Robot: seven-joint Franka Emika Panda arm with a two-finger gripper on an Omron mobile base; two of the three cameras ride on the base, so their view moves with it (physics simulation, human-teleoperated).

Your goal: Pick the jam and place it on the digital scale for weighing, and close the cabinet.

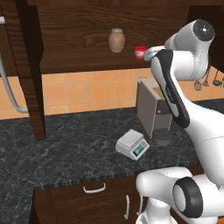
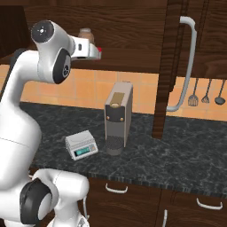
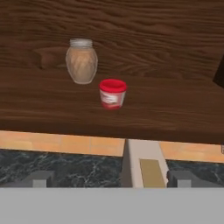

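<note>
Gripper (image 3: 112, 178) open, short of the jam (image 3: 112, 93) on what seems the cabinet (image 3: 144, 39) shelf.

The counter (image 1: 65, 148) and scale (image 1: 132, 144) are viewed from behind-left and behind-right, looking down. The cabinet (image 3: 131, 39) shelf is faced closely by the hand camera.

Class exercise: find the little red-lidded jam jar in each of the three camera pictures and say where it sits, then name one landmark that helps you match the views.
Left base view: the jam stands on the cabinet shelf, upper centre-right, close by the arm.
Right base view: the jam is a red sliver at upper left, mostly behind the hand.
Hand view: the jam sits centre frame on the shelf.
Shared landmark: the tan-brown jar beside it.
</note>
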